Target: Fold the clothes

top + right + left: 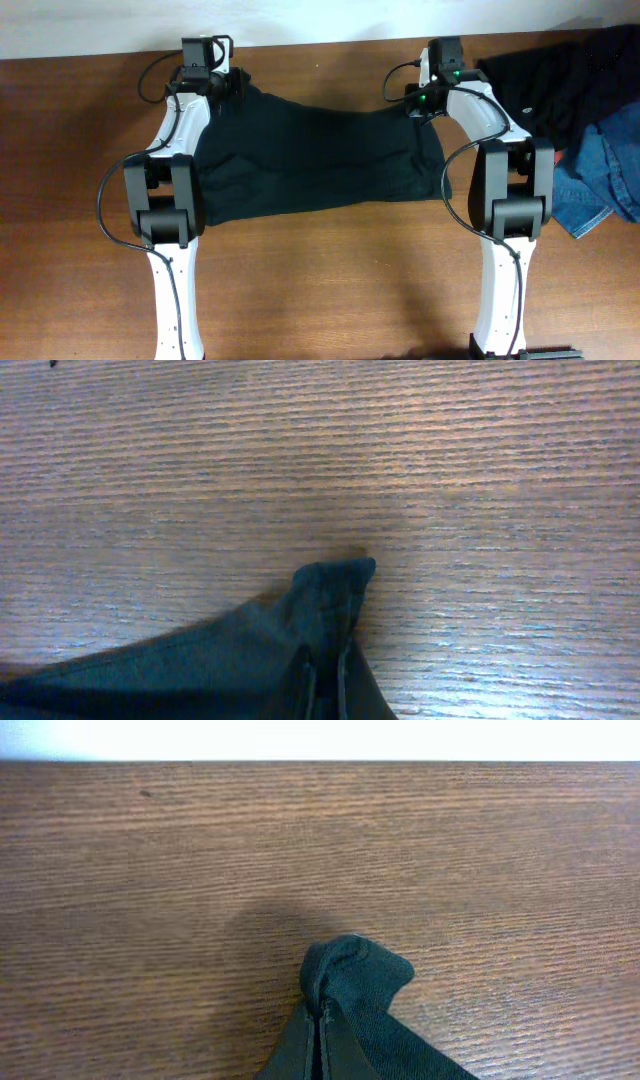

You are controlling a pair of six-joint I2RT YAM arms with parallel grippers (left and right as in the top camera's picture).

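Note:
The clothes, a black T-shirt (320,155), lie spread across the middle of the wooden table between my two arms. My left gripper (205,72) is at its far left corner, shut on a bunched tip of the fabric (345,985) that pokes out past the jaws (325,1050). At the far right corner my right gripper (440,75) is shut on another pinch of the black cloth (330,595), whose tip sticks out above the fingers (325,695). No logo shows.
A heap of other garments, dark cloth (560,75) and blue denim (605,165), lies at the table's right edge beside my right arm. The table's far edge meets a pale wall (320,20) just beyond both grippers.

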